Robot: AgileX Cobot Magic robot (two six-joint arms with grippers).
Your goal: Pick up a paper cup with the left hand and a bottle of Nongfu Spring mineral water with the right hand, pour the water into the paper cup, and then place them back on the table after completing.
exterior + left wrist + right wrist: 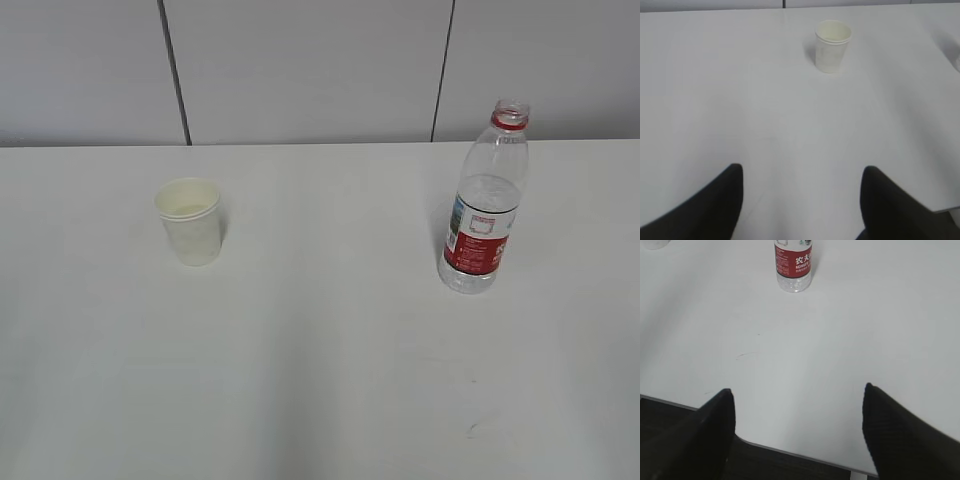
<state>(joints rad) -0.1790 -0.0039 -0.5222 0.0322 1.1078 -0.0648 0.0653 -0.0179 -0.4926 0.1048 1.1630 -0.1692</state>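
Paper cup (189,220): it is set upright on the bench (320,380), mouth up, well ahead of the left hand's fingers (705,207) and slightly toward the right one, so a straight reach with a small rightward correction is judged enough.

Cup's state: it stands alone and untouched, with nothing close around it, which leaves room for fingers on both sides.

Left hand (800,200): the fingers are spread wide with only bare bench seen between them; nothing is gripped. The wide gap is judged to suit the cup's width.

Bottle (485,200): it is stood upright and uncapped, red label facing the camera, well apart from the cup, so each arm is given its own side.

Water (486,195): a clear level is seen in the upper body of the bottle; an upright hold is judged necessary until the pour.

Right hand (797,432): the fingers (890,435) are parted wide over the near bench edge, holding nothing; the bottle lies far ahead, nearer the left finger's line.

Progress: no pickup is yet made.
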